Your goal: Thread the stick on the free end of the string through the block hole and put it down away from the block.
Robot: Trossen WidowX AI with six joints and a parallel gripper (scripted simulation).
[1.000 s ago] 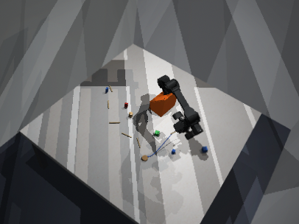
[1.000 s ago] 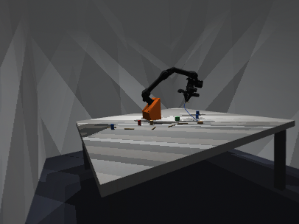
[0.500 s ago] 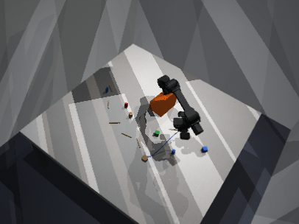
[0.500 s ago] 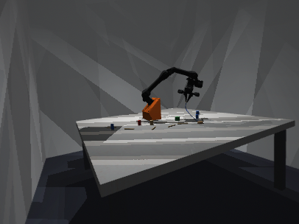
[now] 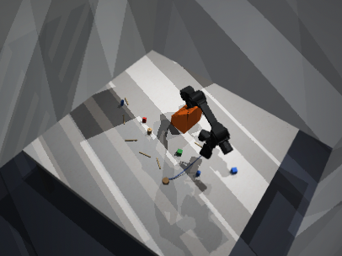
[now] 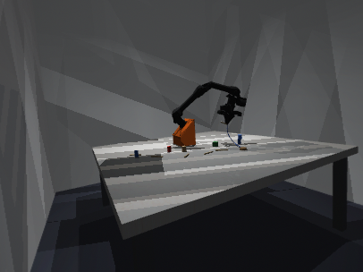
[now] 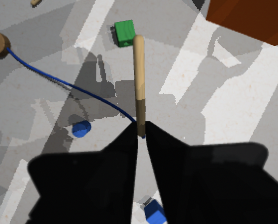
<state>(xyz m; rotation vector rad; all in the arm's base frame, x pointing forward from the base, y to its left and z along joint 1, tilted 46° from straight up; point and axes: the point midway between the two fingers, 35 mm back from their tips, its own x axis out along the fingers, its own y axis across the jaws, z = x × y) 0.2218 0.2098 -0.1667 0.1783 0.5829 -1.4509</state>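
Note:
My gripper (image 5: 204, 153) (image 6: 227, 123) (image 7: 140, 126) is shut on the wooden stick (image 5: 198, 144) (image 6: 223, 122) (image 7: 140, 70) near its string end, high above the table. In the wrist view the stick's free end reaches forward past the fingertips. The blue string (image 6: 229, 134) (image 7: 70, 83) runs down from the fingertips to the round brown button (image 5: 165, 180) (image 6: 243, 148) (image 7: 3, 45) on the table. A small green block (image 5: 179, 152) (image 6: 215, 144) (image 7: 125, 33) stands on the table near the orange base. I cannot make out a hole in any block.
The orange base (image 5: 186, 120) (image 6: 185, 134) (image 7: 247, 17) stands behind the green block. A blue cylinder (image 5: 198, 173) (image 7: 81, 128) and a blue cube (image 5: 234, 170) (image 7: 155, 212) are near the gripper. A red block (image 5: 144, 120), a tan cylinder (image 5: 149, 130) and several loose sticks lie farther left.

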